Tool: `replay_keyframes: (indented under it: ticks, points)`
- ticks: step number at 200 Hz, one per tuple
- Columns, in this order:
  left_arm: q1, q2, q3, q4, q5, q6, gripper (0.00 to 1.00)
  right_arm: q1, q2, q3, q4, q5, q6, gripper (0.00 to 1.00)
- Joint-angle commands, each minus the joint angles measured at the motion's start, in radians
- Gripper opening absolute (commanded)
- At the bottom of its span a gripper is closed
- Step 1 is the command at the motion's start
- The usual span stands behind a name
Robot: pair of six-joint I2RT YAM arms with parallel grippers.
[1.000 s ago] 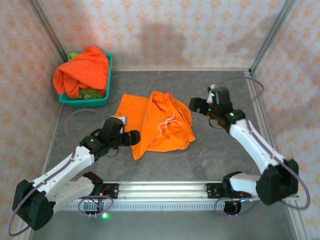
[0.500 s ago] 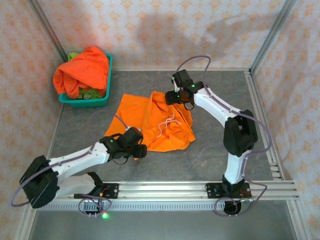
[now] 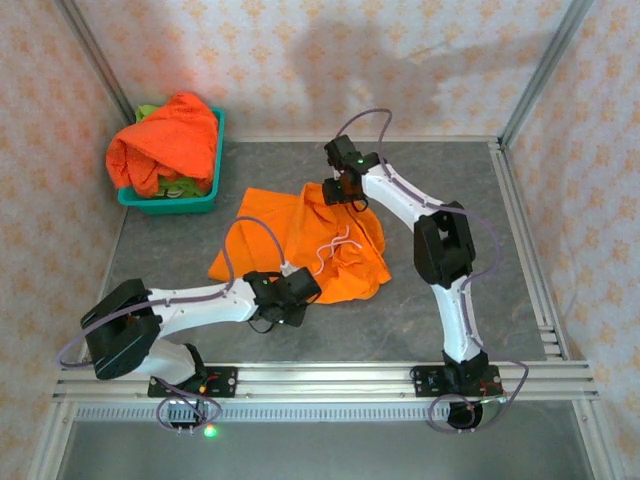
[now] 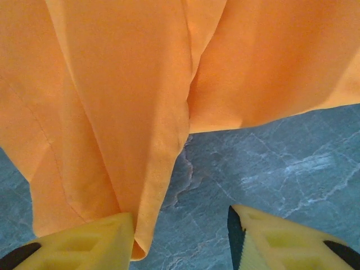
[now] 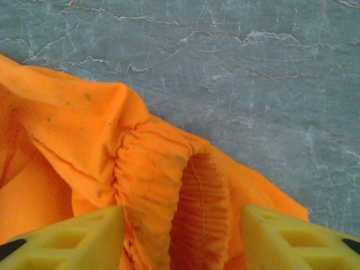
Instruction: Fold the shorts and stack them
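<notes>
Overhead: soft orange shorts [image 3: 300,235] are lying rumpled on the veined surface [image 3: 520,260], more filling a teal mesh basket [image 3: 165,207]. Left wrist: left claw [image 4: 180,225] is gaping empty beside a hem [image 4: 140,239]. Right wrist: right claw [image 5: 183,219] is gaping astride the gathered waistband [image 5: 149,180].

**Both arms out over the table, jaws apart**

Your left arm [image 3: 190,305] lies low, running from its base at the near edge toward the table's [image 3: 420,320] middle, elbow bulked up by the near-left corner. Your left gripper [image 3: 306,290] points away from the left edge. In the wrist view, the left gripper [image 4: 180,222] shows both yellow fingers [image 4: 84,242] with a clear gap between them.

Your right arm [image 3: 455,300] rises from the near edge and bends at the elbow. The forearm reaches toward the far edge and left, almost to the centre line. Your right gripper [image 3: 336,192] is tipped down at the table. In the wrist view, the right gripper [image 5: 183,216] has its fingers [image 5: 67,239] spread wide, not pinched.
</notes>
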Motion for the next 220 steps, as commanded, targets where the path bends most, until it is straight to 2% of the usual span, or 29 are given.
replay_keyframes:
  ticks: [1,47,69,97,122,149,161,199,220]
  points:
    - [-0.009,0.024,0.020,-0.063,-0.081,-0.027,0.44,0.000,0.038,0.072,-0.042,0.027,0.022,0.50]
    - [-0.010,0.017,-0.019,-0.066,-0.128,-0.047,0.42,0.000,0.080,0.118,-0.056,0.043,0.041,0.37]
    - [-0.010,0.027,-0.027,-0.081,-0.156,-0.055,0.40,-0.002,0.083,0.118,-0.057,0.055,0.045,0.22]
    - [-0.009,0.036,-0.043,-0.066,-0.183,-0.062,0.35,-0.003,0.076,0.109,-0.060,0.054,0.054,0.12]
    - [-0.009,0.059,-0.051,-0.057,-0.210,-0.072,0.28,-0.005,0.051,0.087,-0.049,0.049,0.057,0.07]
    - [-0.009,0.084,-0.058,-0.020,-0.219,-0.075,0.11,-0.014,0.004,0.042,-0.011,0.033,0.068,0.02]
    - [-0.009,0.086,-0.048,-0.024,-0.236,-0.076,0.00,-0.021,-0.020,0.023,0.005,0.020,0.071,0.00]
    - [-0.008,-0.037,0.047,-0.125,-0.346,-0.046,0.00,-0.051,-0.134,-0.049,0.065,-0.004,0.089,0.00]
    - [0.027,-0.140,0.133,-0.211,-0.417,0.012,0.00,-0.076,-0.239,-0.118,0.121,-0.007,0.095,0.00]
